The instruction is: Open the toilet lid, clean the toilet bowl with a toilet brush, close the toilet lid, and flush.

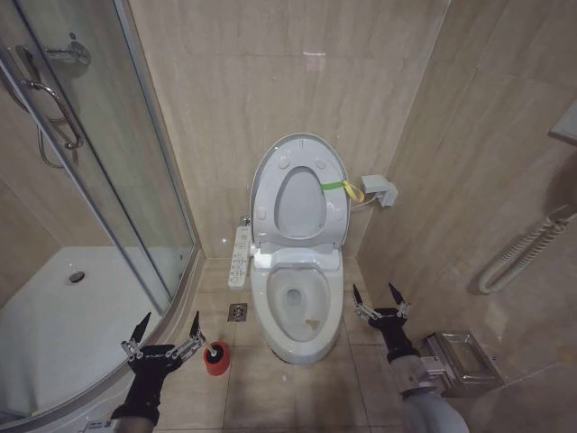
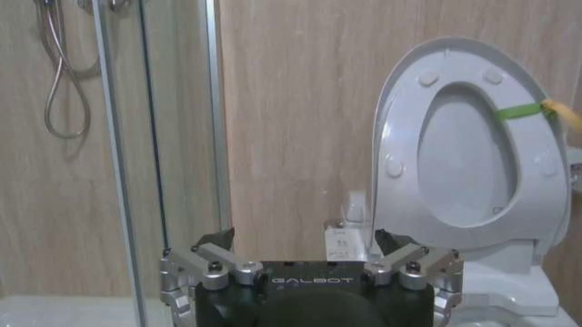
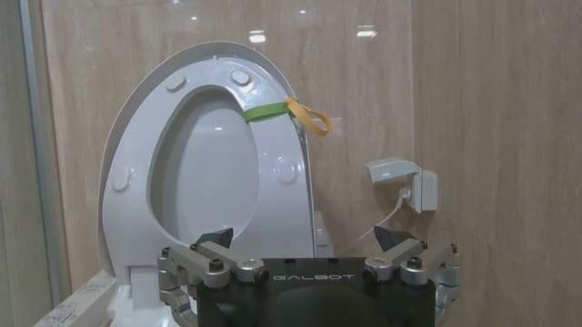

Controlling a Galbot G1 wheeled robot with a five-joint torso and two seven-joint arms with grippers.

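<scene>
From my remote station I saw the large glossy white plastic toilet lid (image 1: 300, 161) standing raised against the beige tiled wall (image 1: 225, 99), its yellow-green strap (image 1: 341, 188) on the edge toward the robot's right, with the seat ring lifted up against it. Below it the white ceramic oval toilet bowl (image 1: 297, 311) lay uncovered, the narrow white button panel (image 1: 240, 256) at its left side. The small round red holder (image 1: 215, 358) with the dark-headed toilet brush sat on the floor tiles (image 1: 243, 397) to the bowl's left. My left gripper (image 1: 164, 336) hovered just beside that holder, fingers spread apart and gripping nothing. My right gripper (image 1: 380, 298) hung to the right of the bowl, fingers likewise apart and empty. The glass shower door (image 1: 108, 162) stood farther left.
</scene>
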